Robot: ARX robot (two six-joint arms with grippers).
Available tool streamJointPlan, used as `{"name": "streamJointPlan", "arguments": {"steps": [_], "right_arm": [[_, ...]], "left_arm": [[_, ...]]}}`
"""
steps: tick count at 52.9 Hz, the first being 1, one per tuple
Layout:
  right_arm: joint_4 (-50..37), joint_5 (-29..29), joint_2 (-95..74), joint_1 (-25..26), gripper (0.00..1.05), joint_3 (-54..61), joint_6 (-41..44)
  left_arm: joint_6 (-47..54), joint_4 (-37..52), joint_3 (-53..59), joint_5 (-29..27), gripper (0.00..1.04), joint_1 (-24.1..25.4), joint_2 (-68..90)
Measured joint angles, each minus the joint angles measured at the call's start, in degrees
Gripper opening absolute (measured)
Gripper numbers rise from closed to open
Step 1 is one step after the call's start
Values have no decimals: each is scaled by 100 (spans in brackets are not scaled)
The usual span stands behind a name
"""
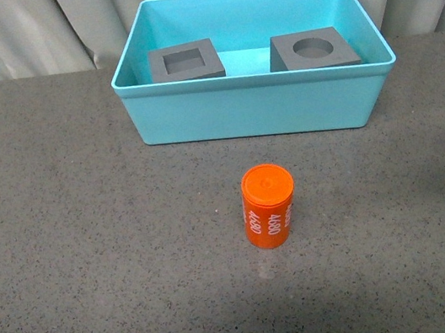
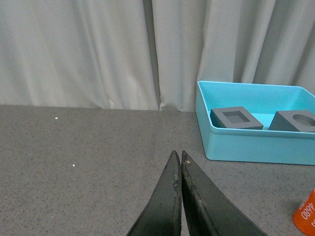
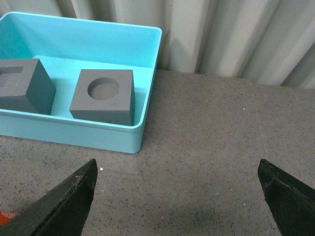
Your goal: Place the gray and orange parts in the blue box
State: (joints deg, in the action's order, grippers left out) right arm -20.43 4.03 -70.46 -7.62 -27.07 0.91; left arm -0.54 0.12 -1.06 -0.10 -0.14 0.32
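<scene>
Orange cylinder [image 1: 269,206] stands upright on the gray table [image 1: 90,240], on the near side of the blue box [image 1: 256,111] and apart from it. Inside the box, the square-hole cube [image 1: 185,61] sits left and the round-hole cube [image 1: 312,50] right. Left wrist view: the left gripper [image 2: 177,155] is pressed closed and empty, left of the box. Right wrist view: the right gripper [image 3: 177,164] is spread wide and empty, near the box's right end.

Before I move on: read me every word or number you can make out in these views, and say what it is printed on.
"4680": white digits, running sideways on the orange cylinder.
Second white group of digits beside it on the same cylinder: curves out of view, cannot be read for sure.
Blue box, square-recess gray cube, round-recess gray cube: no markings visible.
</scene>
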Motion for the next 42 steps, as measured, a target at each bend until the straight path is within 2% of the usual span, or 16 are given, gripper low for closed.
{"name": "streamJointPlan", "arguments": {"steps": [12, 14, 22, 40, 42], "right_arm": [[0, 2, 0, 0, 95, 0, 0], [0, 2, 0, 0, 95, 0, 0], [0, 2, 0, 0, 95, 0, 0], [0, 2, 0, 0, 95, 0, 0], [0, 2, 0, 0, 95, 0, 0]], "left_arm": [[7, 0, 0, 2, 4, 0, -2], [7, 0, 0, 2, 7, 0, -2], [7, 0, 0, 0, 30, 0, -2], [9, 0, 0, 2, 98, 0, -2], [22, 0, 0, 0, 99, 0, -2]]}}
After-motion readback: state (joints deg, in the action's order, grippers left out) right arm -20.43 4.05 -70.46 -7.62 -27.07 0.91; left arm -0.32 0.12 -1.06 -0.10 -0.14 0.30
